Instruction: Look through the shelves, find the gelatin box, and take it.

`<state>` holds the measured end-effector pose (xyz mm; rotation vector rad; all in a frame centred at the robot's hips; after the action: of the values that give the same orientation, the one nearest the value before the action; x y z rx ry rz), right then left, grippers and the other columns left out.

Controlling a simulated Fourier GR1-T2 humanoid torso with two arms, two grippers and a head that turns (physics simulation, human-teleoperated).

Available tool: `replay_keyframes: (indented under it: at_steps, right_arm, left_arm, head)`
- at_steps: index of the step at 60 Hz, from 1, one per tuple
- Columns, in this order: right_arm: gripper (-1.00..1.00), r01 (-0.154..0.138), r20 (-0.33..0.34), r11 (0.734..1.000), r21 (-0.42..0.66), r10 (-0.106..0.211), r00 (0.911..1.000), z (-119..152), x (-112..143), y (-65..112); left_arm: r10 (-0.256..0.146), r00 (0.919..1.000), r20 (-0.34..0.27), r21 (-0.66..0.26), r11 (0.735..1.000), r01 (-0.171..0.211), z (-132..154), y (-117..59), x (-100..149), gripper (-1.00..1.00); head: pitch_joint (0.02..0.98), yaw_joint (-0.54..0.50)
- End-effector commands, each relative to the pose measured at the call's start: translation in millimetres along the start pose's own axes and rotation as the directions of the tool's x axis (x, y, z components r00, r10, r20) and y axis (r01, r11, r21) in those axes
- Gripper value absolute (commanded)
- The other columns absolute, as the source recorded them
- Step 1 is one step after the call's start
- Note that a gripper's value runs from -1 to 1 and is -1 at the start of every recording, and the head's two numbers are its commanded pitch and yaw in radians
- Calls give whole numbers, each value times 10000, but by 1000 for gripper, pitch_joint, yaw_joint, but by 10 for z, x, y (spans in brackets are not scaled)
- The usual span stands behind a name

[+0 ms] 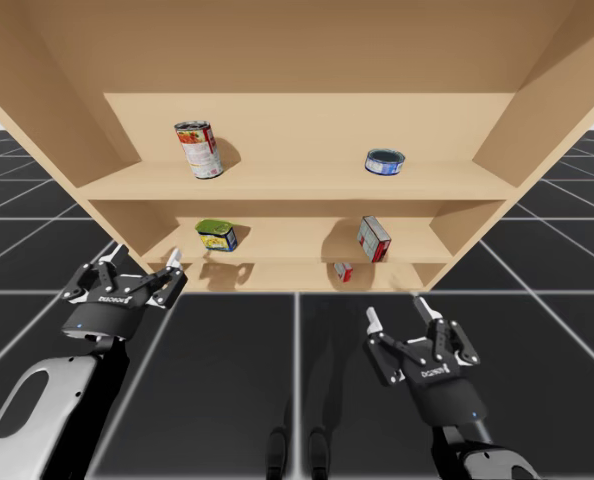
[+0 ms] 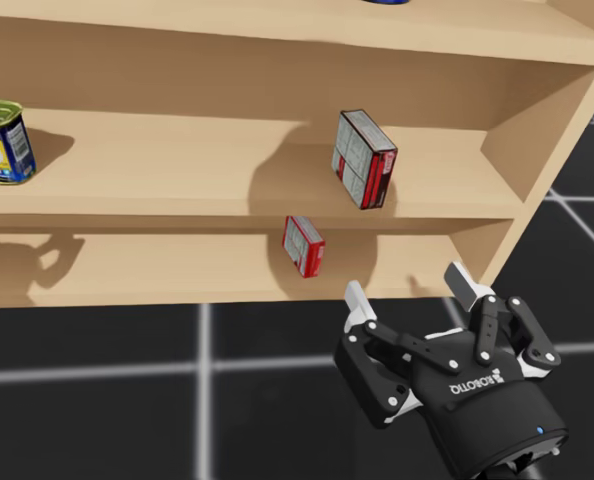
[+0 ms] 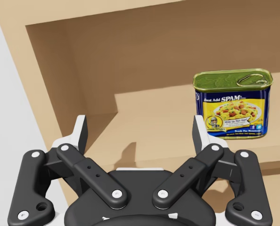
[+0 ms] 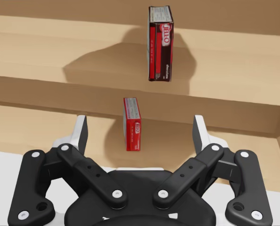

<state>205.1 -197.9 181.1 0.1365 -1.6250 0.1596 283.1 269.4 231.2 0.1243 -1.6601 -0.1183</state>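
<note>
Facing the shelf unit (image 1: 307,125), both grippers hang outside its open front. Right gripper (image 2: 409,290): fingers spread wide, holding nothing, aimed at the bottom shelf, where the small red gelatin box (image 2: 304,245) stands on end. A larger dark red box (image 2: 362,160) stands on the middle shelf, just above. Left gripper (image 1: 140,262): likewise wide open and empty, before the middle shelf's left end, near a green-lidded rectangular can (image 3: 233,104).
</note>
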Motion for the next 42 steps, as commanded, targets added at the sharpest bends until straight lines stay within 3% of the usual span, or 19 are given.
replay_keyframes:
  at_steps: [1,6,11,14,18,23,27,35,42]
  right_arm:
    - [-1000,94,-448,9999,50,-92,9990,-134,-229,92]
    - [-1000,-54,-617,9999,-117,47,9981,-234,-327,119]
    - [-1000,-600,-645,9968,-533,565,9963,-340,-444,169]
    - [-1000,-758,-717,9954,-580,715,9949,-378,-475,193]
    - [-1000,-633,-853,9965,-553,585,9946,-454,-516,225]
    - [-1000,-709,-881,9960,-551,659,9939,-584,-565,262]
    - [-1000,-965,-786,9938,-559,919,9927,-683,-592,282]
    - [-1000,-1204,-731,9905,-666,1155,9906,-834,-633,283]
    - [-1000,-1085,-944,9918,-673,1019,9903,-945,-668,273]
  left_arm:
    - [-7,10000,-6,-6,10000,7,-1,1,-2,-1000]
    - [-7,10000,-10,1,10000,7,-2,2,-3,-1000]
    - [-6,10000,-8,31,10000,6,-1,6,-2,-1000]
    - [-8,10000,-6,58,10000,8,0,8,-1,-1000]
    - [18,10000,5,114,9999,-18,1,16,1,-1000]
    - [22,10000,13,145,9999,-22,3,23,1,-1000]
    - [20,10000,18,153,9999,-21,3,26,1,-1000]
    - [9,10000,13,145,9999,-9,-1,27,0,-1000]
    - [6,10000,-3,142,9999,-6,-3,27,-2,-1000]
  head:
    - [735,-191]
    - [736,-192]
    - [735,-192]
    - [734,-193]
    - [732,-194]
    - [730,-199]
    - [729,-202]
    - [727,-206]
    - [727,-209]
